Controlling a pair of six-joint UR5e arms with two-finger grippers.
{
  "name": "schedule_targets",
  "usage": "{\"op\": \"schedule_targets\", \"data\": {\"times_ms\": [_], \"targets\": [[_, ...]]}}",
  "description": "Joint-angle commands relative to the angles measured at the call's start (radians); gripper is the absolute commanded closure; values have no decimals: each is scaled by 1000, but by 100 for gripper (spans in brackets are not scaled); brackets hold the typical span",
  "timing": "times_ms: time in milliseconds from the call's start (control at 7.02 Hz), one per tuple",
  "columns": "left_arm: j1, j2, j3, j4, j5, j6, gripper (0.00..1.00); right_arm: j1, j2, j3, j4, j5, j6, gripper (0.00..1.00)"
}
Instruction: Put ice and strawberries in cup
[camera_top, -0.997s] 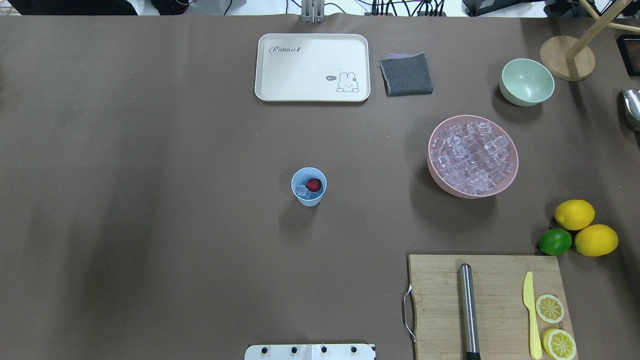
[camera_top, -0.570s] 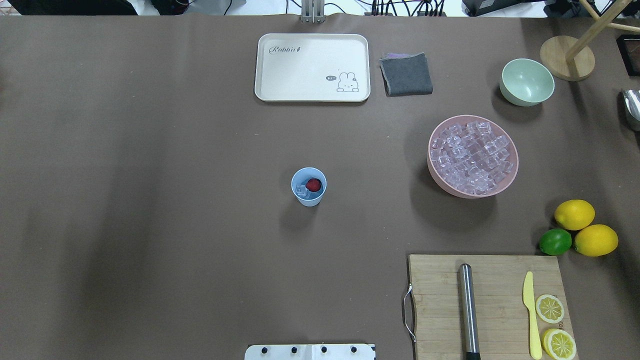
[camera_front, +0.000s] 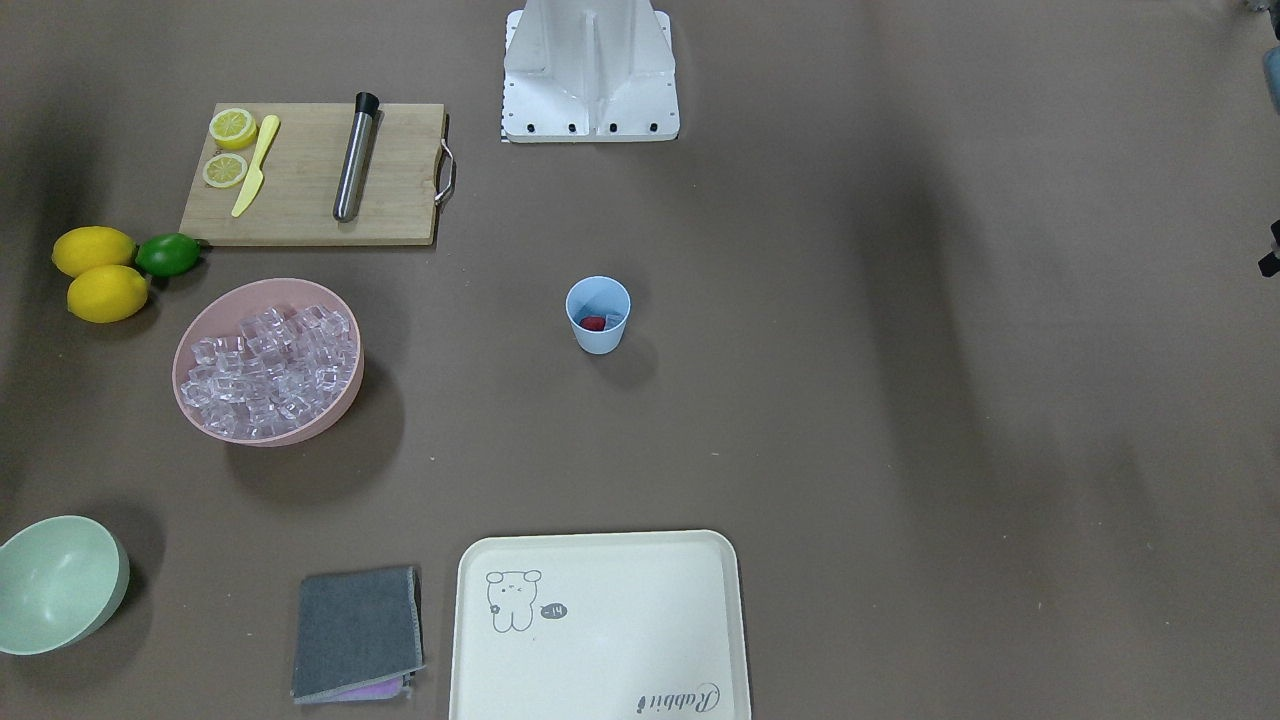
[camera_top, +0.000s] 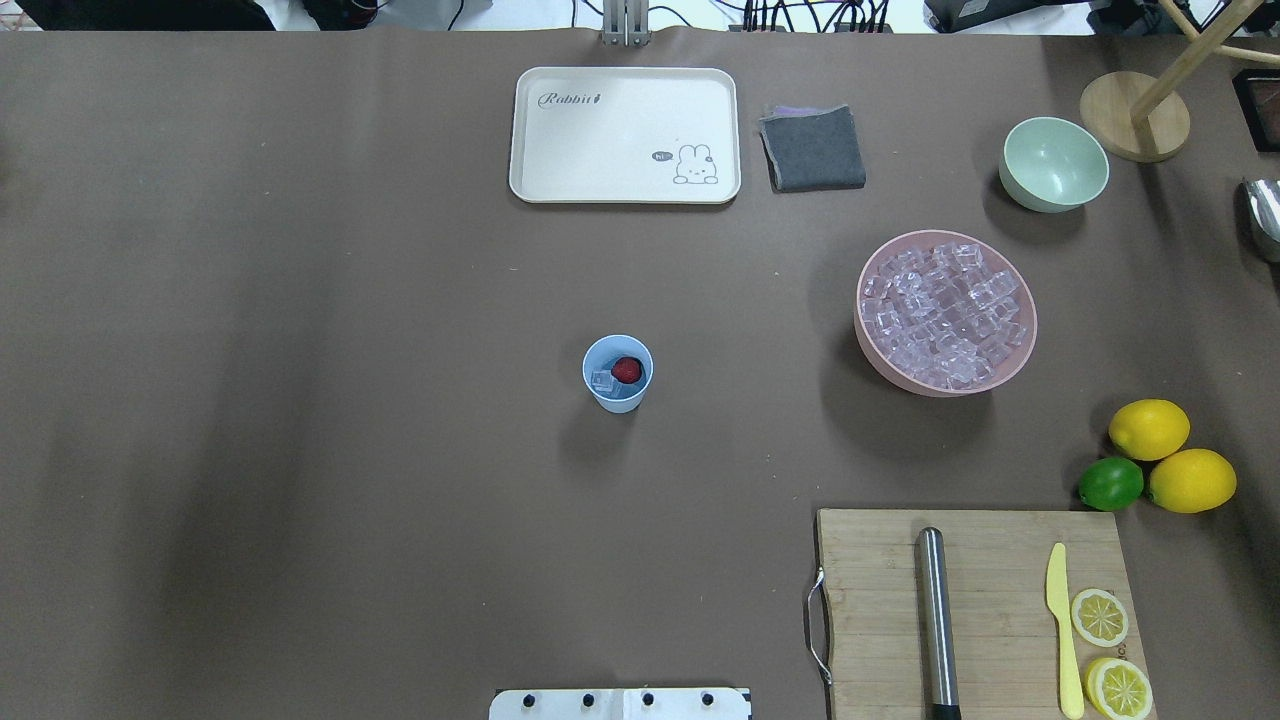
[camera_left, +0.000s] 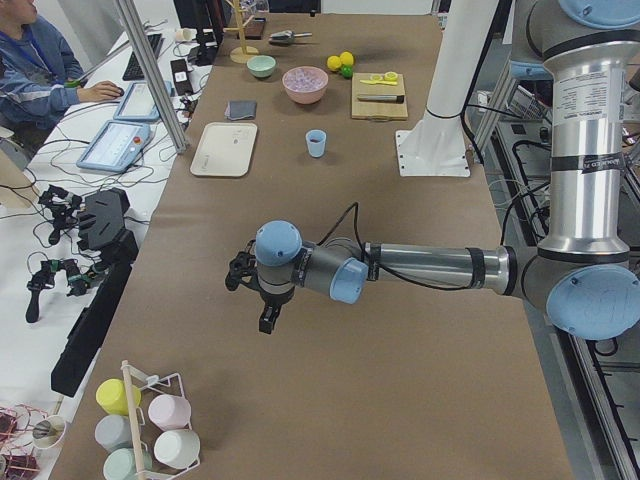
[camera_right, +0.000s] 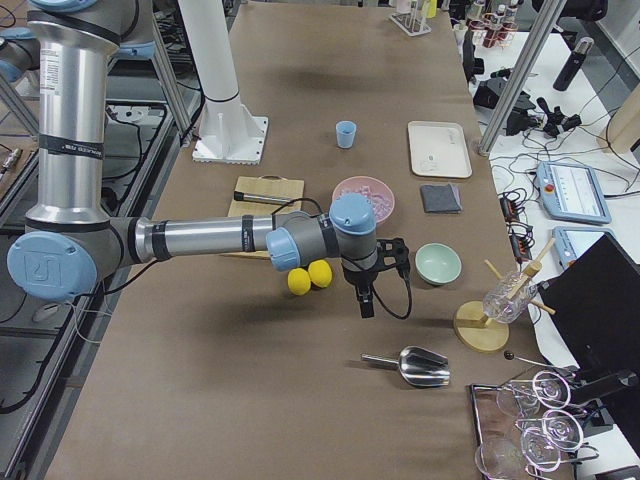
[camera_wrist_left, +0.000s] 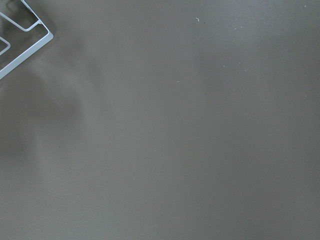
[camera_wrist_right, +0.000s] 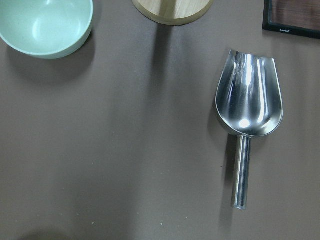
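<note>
Cup (camera_top: 617, 373) loaded: strawberry (camera_top: 627, 370) and ice (camera_top: 601, 380) inside.
Parked well apart: left gripper (camera_left: 262, 300), right gripper (camera_right: 368, 290); both open. Advice: steer clear of upright cup.

scoop (camera_top: 1264, 215): cut by overhead edge | left tool (camera_left: 263, 318), right tool (camera_right: 364, 298): grip too small

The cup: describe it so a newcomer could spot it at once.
On the brown table, look midway between the robot's white base plate and the cream rabbit tray. A small light blue cup stands there alone. Unlike the pink bowl and green bowl, it is tapered and holds a strawberry and ice.
</note>
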Motion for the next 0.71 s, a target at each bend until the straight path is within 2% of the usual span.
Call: {"op": "schedule_targets", "data": {"times_ms": [0,570], "targets": [[-5,-4,-1,2,16,-2,3,15,0,15,-12,6,0,0],[-5,-9,-11,-7,44,-2,3,40,-12,45,-32,17,0,0]]}}
